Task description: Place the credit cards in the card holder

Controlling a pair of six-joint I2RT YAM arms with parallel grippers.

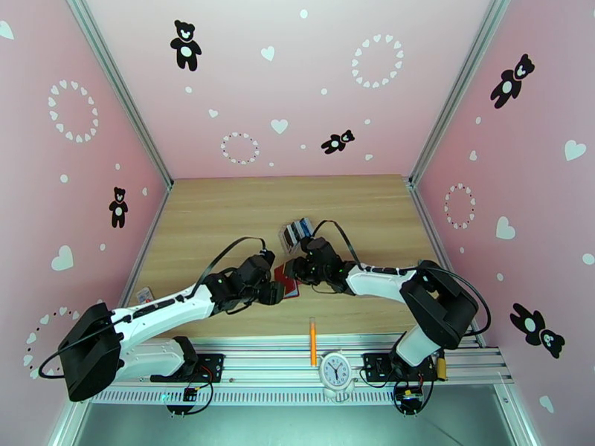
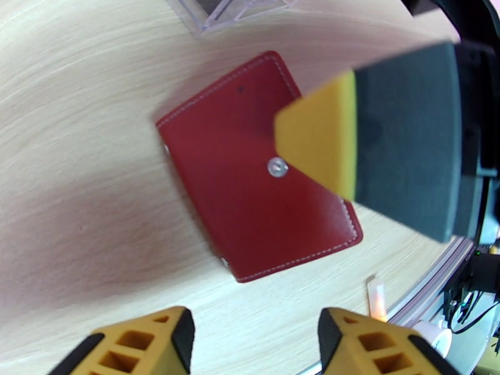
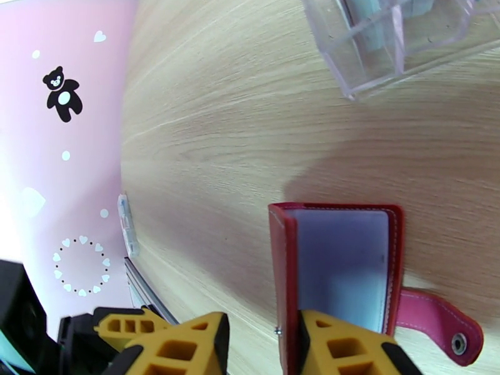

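Step in hand: opening the card holder (image 3: 337, 270); no card is in it yet, as far as I can see.
My right pincer (image 3: 262, 345): part closed on the holder's red front cover, lifting it on edge so the greyish clear pocket faces me.
My left pincer (image 2: 256, 339): fingers apart, holding nothing, beside the holder, facing the outside of its red front cover.
Holder: on the table (image 3: 219, 120), right between my two pincers; pink snap tab (image 3: 440, 323) lying flat beside my right fingers.
Credit cards (image 1: 299, 230): standing in the clear rack (image 3: 400, 39), just beyond my right pincer.
Next move: I judge my left must move in to hold the cover open while my right stays at the holder.
Writing: none readable.
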